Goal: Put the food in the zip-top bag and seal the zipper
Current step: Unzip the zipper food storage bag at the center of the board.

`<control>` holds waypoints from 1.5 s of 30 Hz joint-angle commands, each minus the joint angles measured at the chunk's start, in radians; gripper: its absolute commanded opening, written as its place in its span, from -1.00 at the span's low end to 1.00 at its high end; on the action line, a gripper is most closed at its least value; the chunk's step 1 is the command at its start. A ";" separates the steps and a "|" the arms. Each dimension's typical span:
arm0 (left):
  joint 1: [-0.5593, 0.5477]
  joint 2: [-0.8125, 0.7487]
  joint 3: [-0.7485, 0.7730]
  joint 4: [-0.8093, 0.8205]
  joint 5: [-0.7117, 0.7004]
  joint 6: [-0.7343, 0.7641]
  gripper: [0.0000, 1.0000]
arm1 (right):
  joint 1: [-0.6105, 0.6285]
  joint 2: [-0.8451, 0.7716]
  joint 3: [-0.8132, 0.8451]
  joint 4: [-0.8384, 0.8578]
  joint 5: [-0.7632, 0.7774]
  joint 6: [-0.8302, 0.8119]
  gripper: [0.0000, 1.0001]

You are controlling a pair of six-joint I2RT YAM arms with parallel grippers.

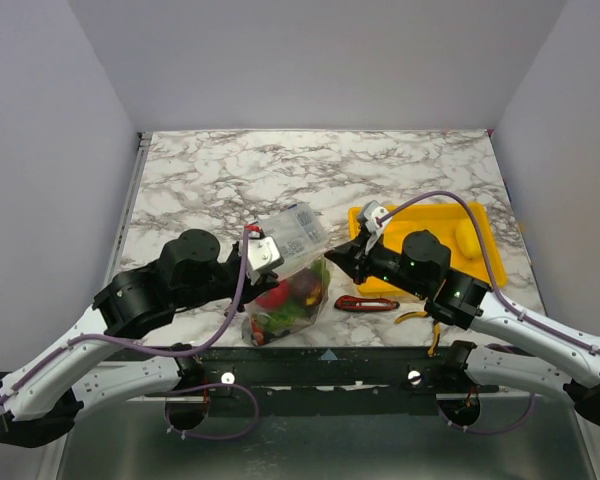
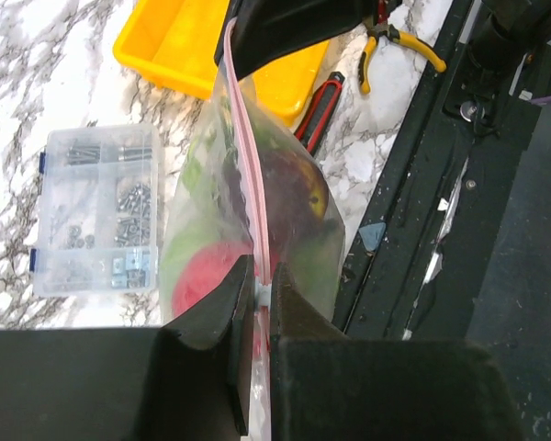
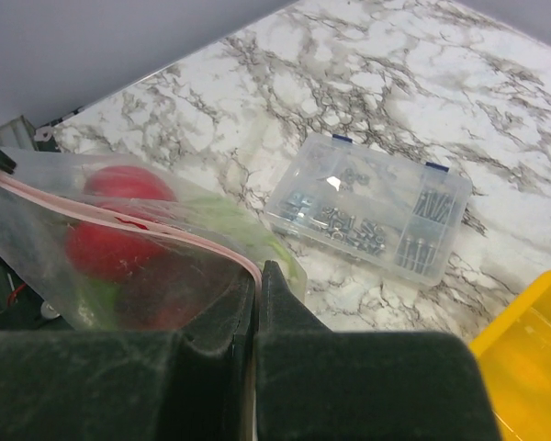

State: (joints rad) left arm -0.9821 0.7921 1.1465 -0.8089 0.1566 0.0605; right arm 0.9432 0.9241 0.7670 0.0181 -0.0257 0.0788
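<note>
The clear zip-top bag [image 1: 285, 305] hangs between my two grippers near the table's front edge, with red, green and dark toy food [image 1: 280, 298] inside. My left gripper [image 1: 258, 290] is shut on the pinkish-red zipper [image 2: 248, 175] partway along the mouth; in the left wrist view [image 2: 260, 276] the strip runs away from its jaws. My right gripper [image 1: 330, 258] is shut on another part of the zipper [image 3: 119, 216], as the right wrist view [image 3: 257, 271] shows. A red tomato [image 3: 119, 220] and green pieces show through the plastic. The strip looks taut and pressed flat.
A clear compartment box of small parts [image 1: 292, 235] lies just behind the bag. A yellow tray [image 1: 475, 225] stands at the right, under my right arm. A red-handled knife [image 1: 365, 303] and yellow-handled pliers [image 1: 412, 316] lie in front of the tray.
</note>
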 commanded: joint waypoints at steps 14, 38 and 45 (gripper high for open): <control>-0.007 -0.151 -0.036 -0.236 -0.060 -0.080 -1.00 | -0.033 -0.030 -0.049 -0.050 0.200 0.004 -1.00; -0.004 -0.249 -0.261 0.115 -0.168 0.060 -0.11 | -0.036 -0.042 -0.036 -0.053 0.093 -0.010 -1.00; -0.004 -0.250 -0.263 0.117 -0.191 0.094 -1.00 | -0.037 -0.015 -0.004 -0.074 0.017 -0.055 -1.00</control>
State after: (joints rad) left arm -0.9840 0.5522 0.8814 -0.7422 -0.0257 0.1127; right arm 0.9085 0.8963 0.7170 -0.0490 0.0757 0.0711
